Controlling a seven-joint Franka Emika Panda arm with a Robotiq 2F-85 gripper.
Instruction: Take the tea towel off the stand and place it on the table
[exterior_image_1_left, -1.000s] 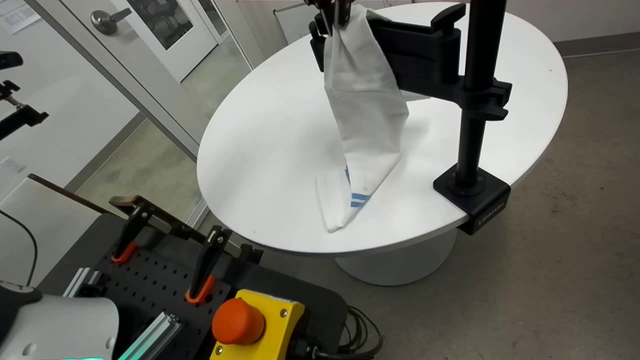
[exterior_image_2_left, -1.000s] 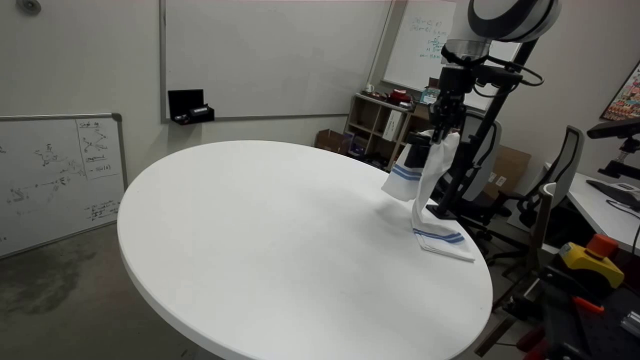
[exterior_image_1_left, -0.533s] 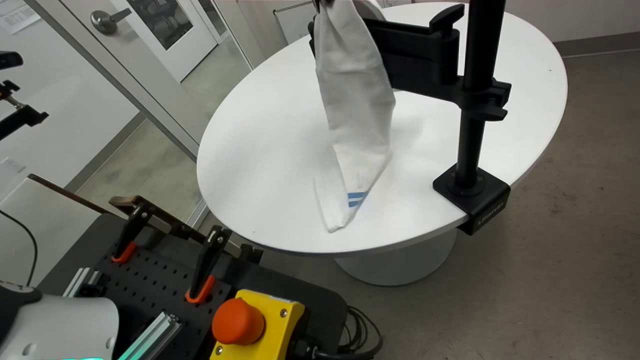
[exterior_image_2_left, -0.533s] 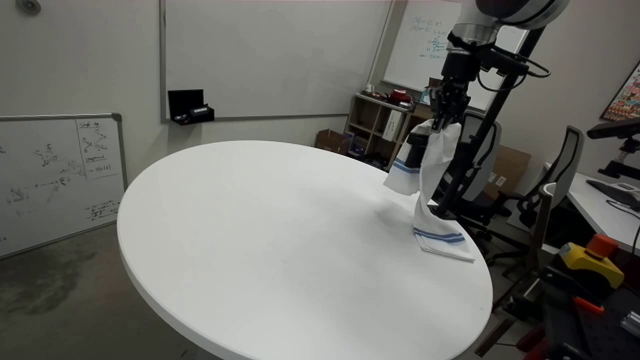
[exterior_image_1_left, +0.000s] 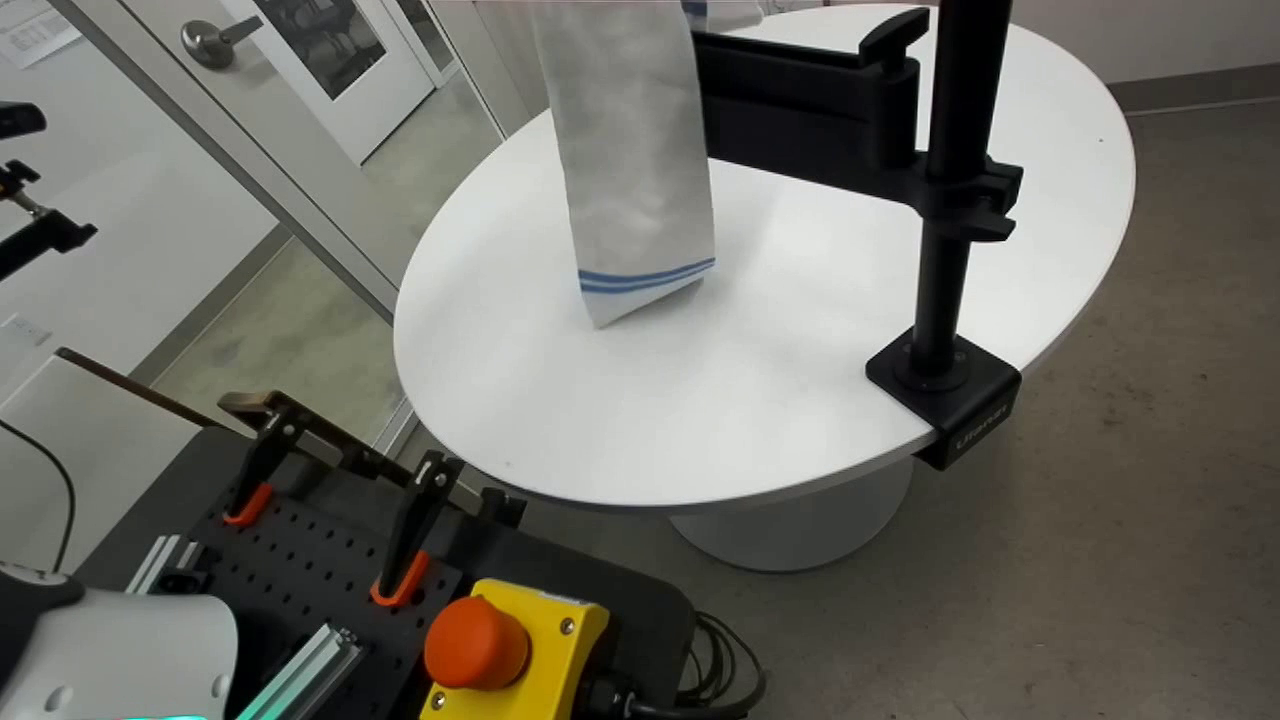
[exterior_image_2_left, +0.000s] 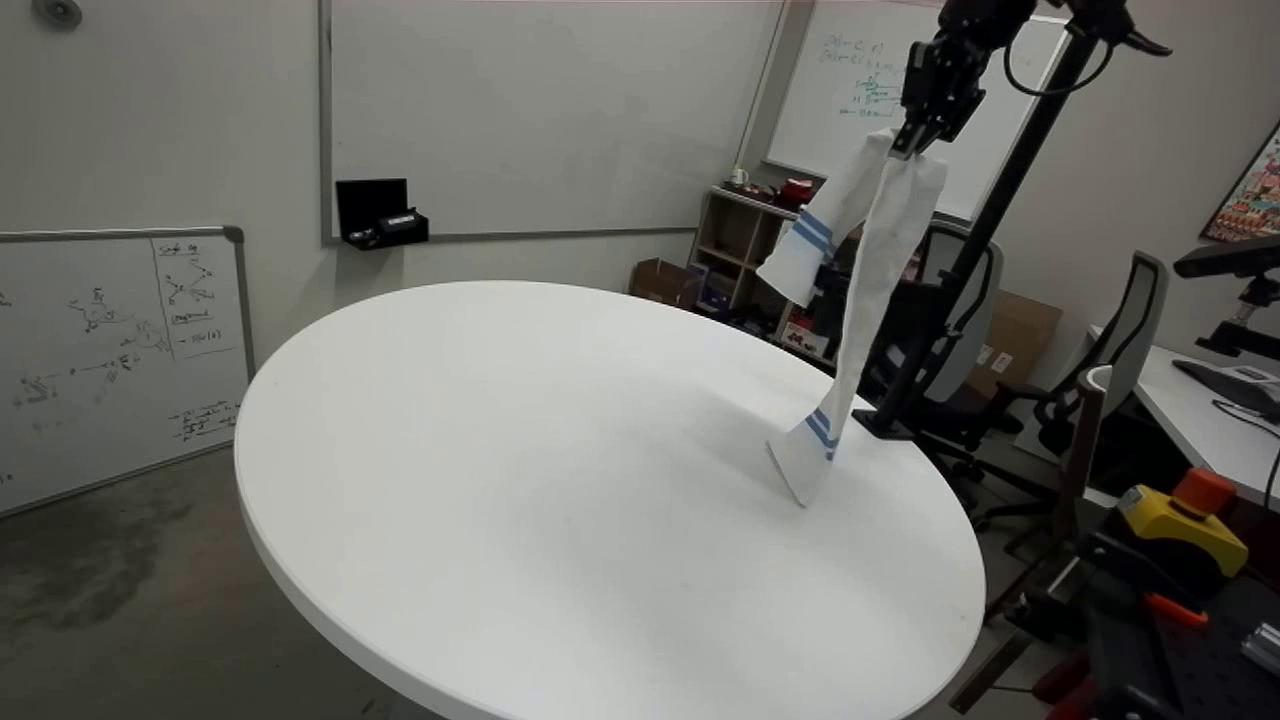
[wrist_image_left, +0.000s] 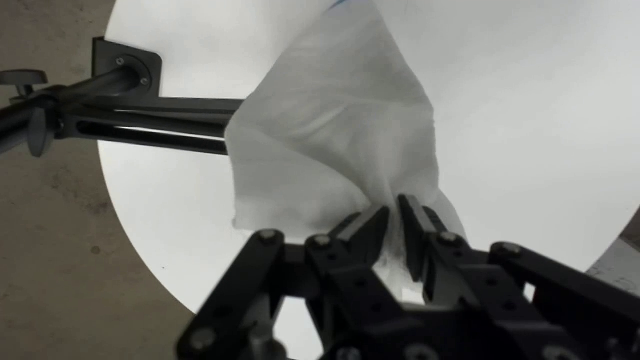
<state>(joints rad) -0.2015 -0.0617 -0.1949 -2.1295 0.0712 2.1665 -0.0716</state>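
The white tea towel (exterior_image_1_left: 635, 150) with blue stripes hangs from my gripper (exterior_image_2_left: 908, 150) in an exterior view. My gripper is shut on the towel's middle; the wrist view shows the cloth (wrist_image_left: 335, 130) pinched between the fingertips (wrist_image_left: 394, 205). A short end and a long end (exterior_image_2_left: 870, 290) hang down. The black stand (exterior_image_1_left: 950, 260) is clamped at the table edge; its arm's free end lies below my gripper, partly behind the towel. The towel's lower end is at the white round table (exterior_image_1_left: 500, 400); I cannot tell if it touches. The gripper is out of frame in an exterior view.
A black cart with a yellow box and orange button (exterior_image_1_left: 475, 640) stands beside the table. The stand's thick arm (exterior_image_1_left: 800, 110) reaches over the table. Office chairs (exterior_image_2_left: 1100, 350) and a shelf (exterior_image_2_left: 740, 240) are behind the stand.
My gripper has risen with the towel in it, lifting the held part above the stand's arm. The lower end, which lay near the table's edge, has been drawn up and inward.
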